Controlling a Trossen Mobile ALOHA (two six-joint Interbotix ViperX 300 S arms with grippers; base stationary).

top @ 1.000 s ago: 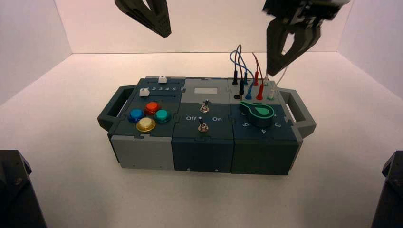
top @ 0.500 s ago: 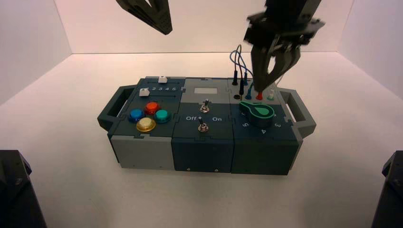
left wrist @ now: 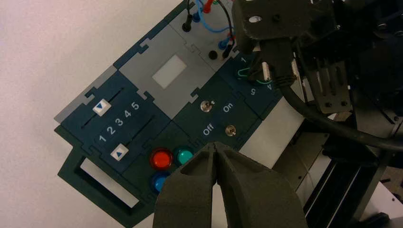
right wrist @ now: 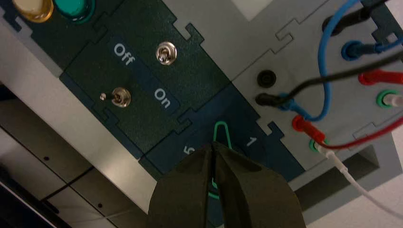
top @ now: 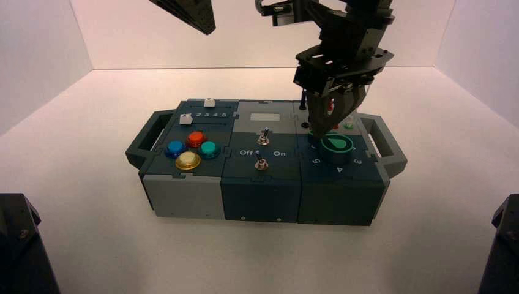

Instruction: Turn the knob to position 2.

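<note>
Having dropped since before, right gripper (top: 322,127) fingers clenched, reaches the knob (top: 336,146).

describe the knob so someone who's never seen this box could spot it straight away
Start at the long dark teal box with a handle at each end, and go to its right-hand block, just in front of the plugged-in red and blue wires. The knob sits there under the right gripper, ringed by white digits. Unlike the small push buttons and metal toggle switches, it is a wide round dial with a bright green teardrop pointer.
</note>
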